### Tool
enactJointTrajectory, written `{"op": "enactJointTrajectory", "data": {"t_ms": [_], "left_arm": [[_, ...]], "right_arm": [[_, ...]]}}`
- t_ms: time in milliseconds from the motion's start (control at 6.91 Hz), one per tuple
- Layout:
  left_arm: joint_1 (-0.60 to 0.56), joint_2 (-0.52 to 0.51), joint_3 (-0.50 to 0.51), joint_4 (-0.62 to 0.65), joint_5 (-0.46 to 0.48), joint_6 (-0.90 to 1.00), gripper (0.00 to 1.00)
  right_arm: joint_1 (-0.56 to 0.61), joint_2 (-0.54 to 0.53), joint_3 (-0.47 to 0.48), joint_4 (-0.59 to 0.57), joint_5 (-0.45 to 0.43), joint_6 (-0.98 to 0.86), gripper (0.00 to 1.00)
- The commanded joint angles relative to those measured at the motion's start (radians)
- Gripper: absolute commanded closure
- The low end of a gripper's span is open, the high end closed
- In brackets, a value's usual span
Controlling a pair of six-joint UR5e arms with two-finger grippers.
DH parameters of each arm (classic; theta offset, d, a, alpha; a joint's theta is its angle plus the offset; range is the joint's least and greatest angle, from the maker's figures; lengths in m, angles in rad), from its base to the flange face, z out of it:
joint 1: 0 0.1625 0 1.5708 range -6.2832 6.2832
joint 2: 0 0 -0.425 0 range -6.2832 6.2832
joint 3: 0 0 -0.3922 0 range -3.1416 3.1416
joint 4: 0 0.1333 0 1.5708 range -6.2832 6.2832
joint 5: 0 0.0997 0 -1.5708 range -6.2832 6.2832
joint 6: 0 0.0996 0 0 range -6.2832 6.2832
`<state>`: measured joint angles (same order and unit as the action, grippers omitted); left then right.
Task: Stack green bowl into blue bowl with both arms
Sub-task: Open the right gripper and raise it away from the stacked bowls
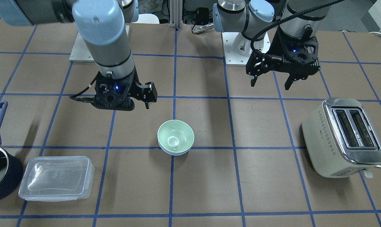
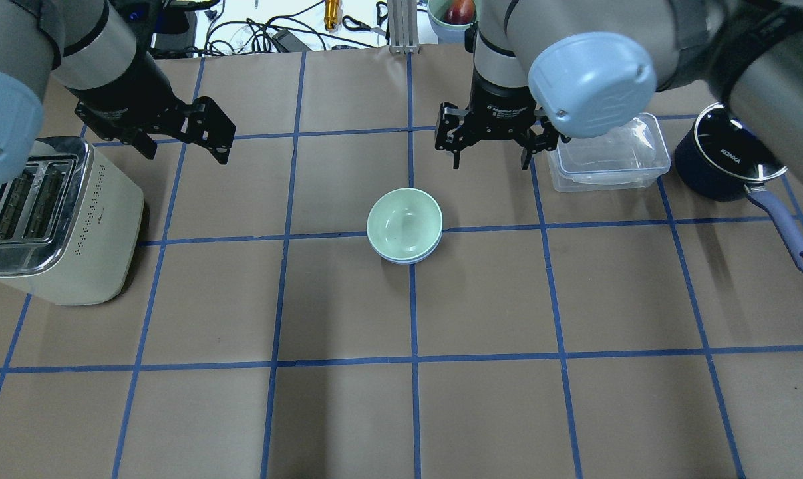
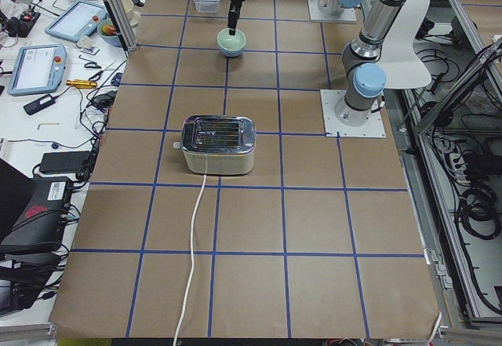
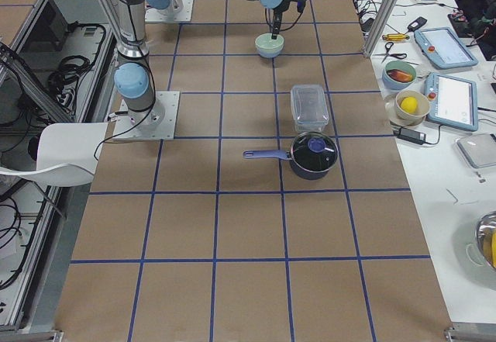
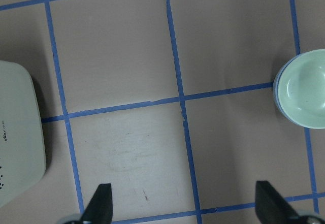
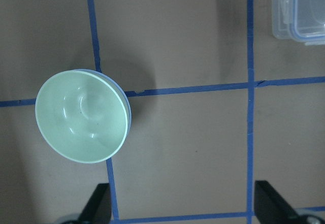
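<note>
Left tool, right tool hanging released; green bowl sitting in blue bowl, likely light, slick: pinch rim.

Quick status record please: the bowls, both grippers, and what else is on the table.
Bowls: pale mint-green round bowl nested inside pale light-blue round bowl, mid-table; only the blue rim shows.
Left gripper: open, empty, above the table near the cream toaster.
Right gripper: open, empty, above the table beside the clear plastic lidded container.
Other: dark saucepan with a purple handle.
Stack: looks done.
</note>
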<state>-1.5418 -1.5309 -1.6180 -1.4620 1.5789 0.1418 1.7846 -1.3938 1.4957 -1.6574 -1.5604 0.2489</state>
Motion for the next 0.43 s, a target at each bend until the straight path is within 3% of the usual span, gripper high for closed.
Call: {"op": "enactJointTrajectory", "data": {"t_ms": [0,289], "left_arm": [[0.002,0.000,0.006,0.000,-0.003,-0.050,0.00],[0.000,0.000,0.006,-0.001,0.001,-0.050,0.00]], "right_arm": [[-0.019,-0.074,-0.005,0.068,-0.007,-0.082,0.00],[-0.129,-0.076,-0.066,0.080,-0.003,-0.150,0.00]]}}
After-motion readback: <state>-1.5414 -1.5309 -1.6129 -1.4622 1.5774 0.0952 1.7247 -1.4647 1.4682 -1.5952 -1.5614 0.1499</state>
